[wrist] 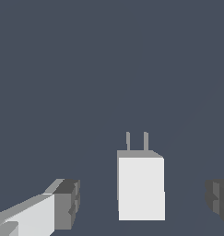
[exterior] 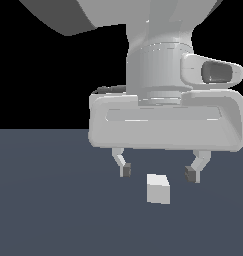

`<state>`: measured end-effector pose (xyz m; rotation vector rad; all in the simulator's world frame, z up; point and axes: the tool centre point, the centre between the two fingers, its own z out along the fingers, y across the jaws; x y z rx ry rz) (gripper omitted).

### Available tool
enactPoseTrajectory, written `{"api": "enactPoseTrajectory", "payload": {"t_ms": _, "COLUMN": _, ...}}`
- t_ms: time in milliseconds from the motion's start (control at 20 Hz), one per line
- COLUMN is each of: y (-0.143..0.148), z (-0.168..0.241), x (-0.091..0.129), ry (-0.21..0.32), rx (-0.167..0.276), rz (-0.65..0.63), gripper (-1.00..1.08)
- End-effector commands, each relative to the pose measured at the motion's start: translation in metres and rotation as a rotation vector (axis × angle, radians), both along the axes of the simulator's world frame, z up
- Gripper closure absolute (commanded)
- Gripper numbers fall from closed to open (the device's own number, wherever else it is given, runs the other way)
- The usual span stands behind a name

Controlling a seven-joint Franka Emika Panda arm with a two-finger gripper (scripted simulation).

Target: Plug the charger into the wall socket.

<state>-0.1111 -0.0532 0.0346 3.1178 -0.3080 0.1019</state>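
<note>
The exterior view sits low and very close, facing the gripper (exterior: 159, 172) head-on just above the charger (exterior: 158, 189). The wrist view looks steeply down past the fingertips (wrist: 67, 203) at the charger (wrist: 141, 186) (prongs pointing away). Both views share charger, fingertips and floor (exterior: 43, 210).

A: Charger (wrist: 141, 186) colour?
B: Plain off-white block, two grey prongs (wrist: 137, 141).
A: Gripper (exterior: 159, 173)?
B: Pale grey-white body, dark grey pads (wrist: 69, 203).
A: Ground?
B: Floor (exterior: 53, 210) uniform slate blue, unpatterned. Black backdrop (exterior: 38, 85).
</note>
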Motion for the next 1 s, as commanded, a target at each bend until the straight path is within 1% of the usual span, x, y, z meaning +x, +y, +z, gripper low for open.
{"api": "enactPoseTrajectory", "payload": {"t_ms": 0, "y": 0.000, "z": -0.011, "x": 0.000, "ry": 0.000, "rx": 0.000, "rz": 0.000, "gripper": -0.92}}
{"api": "enactPoseTrajectory", "payload": {"t_ms": 350, "y": 0.000, "z": -0.023, "x": 0.000, "ry": -0.001, "rx": 0.001, "rz": 0.000, "gripper": -0.92}}
{"api": "enactPoseTrajectory", "payload": {"t_ms": 400, "y": 0.000, "z": -0.023, "x": 0.000, "ry": -0.001, "rx": 0.001, "rz": 0.000, "gripper": 1.08}}
{"api": "enactPoseTrajectory", "payload": {"t_ms": 950, "y": 0.000, "z": -0.022, "x": 0.000, "ry": -0.001, "rx": 0.001, "rz": 0.000, "gripper": 1.08}}
